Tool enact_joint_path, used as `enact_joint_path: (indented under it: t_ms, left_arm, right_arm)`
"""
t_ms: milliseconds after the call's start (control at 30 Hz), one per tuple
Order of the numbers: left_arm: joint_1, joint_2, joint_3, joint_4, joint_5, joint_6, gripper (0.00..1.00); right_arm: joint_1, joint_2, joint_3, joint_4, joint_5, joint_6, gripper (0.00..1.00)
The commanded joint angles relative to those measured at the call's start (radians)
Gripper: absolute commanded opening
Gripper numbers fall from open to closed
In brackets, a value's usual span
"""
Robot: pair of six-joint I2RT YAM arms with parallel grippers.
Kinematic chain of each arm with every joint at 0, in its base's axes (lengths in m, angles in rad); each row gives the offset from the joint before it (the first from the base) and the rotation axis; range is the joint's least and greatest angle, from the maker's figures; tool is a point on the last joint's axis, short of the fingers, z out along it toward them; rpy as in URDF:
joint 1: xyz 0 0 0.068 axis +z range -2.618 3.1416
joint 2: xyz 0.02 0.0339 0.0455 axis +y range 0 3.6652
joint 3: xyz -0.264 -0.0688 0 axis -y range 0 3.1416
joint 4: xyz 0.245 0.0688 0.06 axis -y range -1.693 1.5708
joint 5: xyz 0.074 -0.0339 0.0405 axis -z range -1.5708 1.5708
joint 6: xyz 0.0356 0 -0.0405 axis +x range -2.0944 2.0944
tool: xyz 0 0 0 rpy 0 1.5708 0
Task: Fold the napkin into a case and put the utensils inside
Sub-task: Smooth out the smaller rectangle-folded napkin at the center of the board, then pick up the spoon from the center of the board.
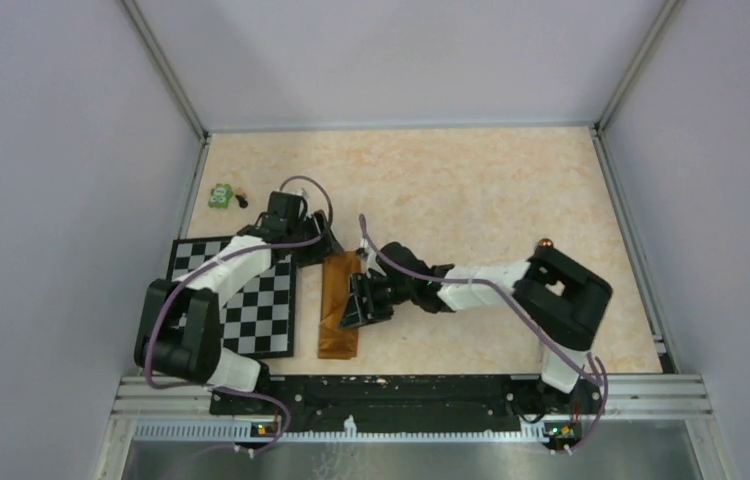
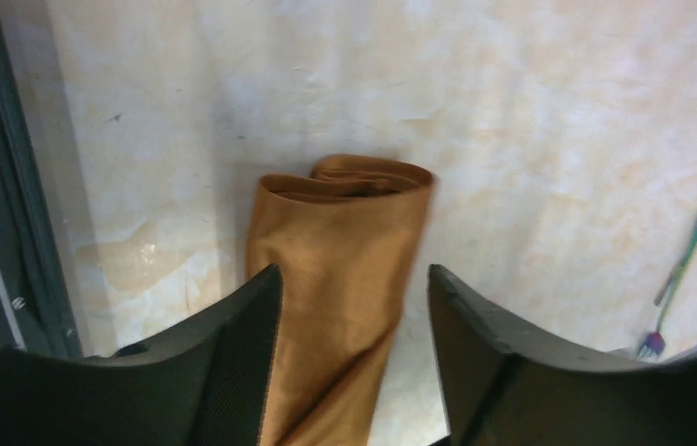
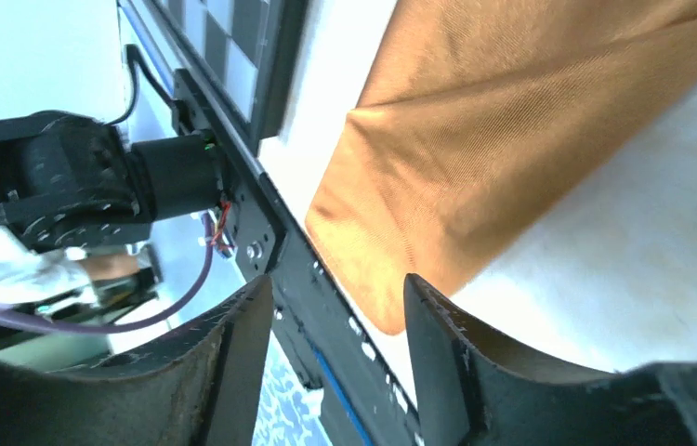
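Observation:
The rust-orange napkin [image 1: 339,318] lies folded into a narrow strip right of the checkered mat [image 1: 251,310]. In the left wrist view it [image 2: 340,242] runs away from my fingers to a rolled, layered end. My left gripper [image 1: 323,248] [image 2: 354,279] is open, its jaws on either side of the strip's far end. My right gripper [image 1: 356,305] [image 3: 340,307] is open and empty over the strip's near part, whose corner [image 3: 438,177] shows in the right wrist view. One thin utensil [image 2: 689,251] with a green-purple sheen lies on the table right of the napkin. The other utensils are only partly in sight.
A small green toy [image 1: 219,196] sits at the far left by the wall. The black near-edge rail [image 1: 401,390] shows in the right wrist view too [image 3: 261,251], with the mat [image 3: 233,37] beyond. A dark strip [image 2: 10,232] runs along the left of the left wrist view.

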Motion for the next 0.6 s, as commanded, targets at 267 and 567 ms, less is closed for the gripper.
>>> enact_joint_path:
  t_ms: [267, 567]
  left_arm:
    - [0.003, -0.412, 0.163, -0.156, 0.373, 0.221, 0.97]
    - [0.003, -0.425, 0.188, -0.195, 0.522, 0.357, 0.98]
  right_arm:
    - [-0.558, -0.483, 0.246, -1.188, 0.702, -0.57, 0.69]
    - [-0.978, -0.305, 0.314, -1.339, 0.624, -0.714, 0.67]
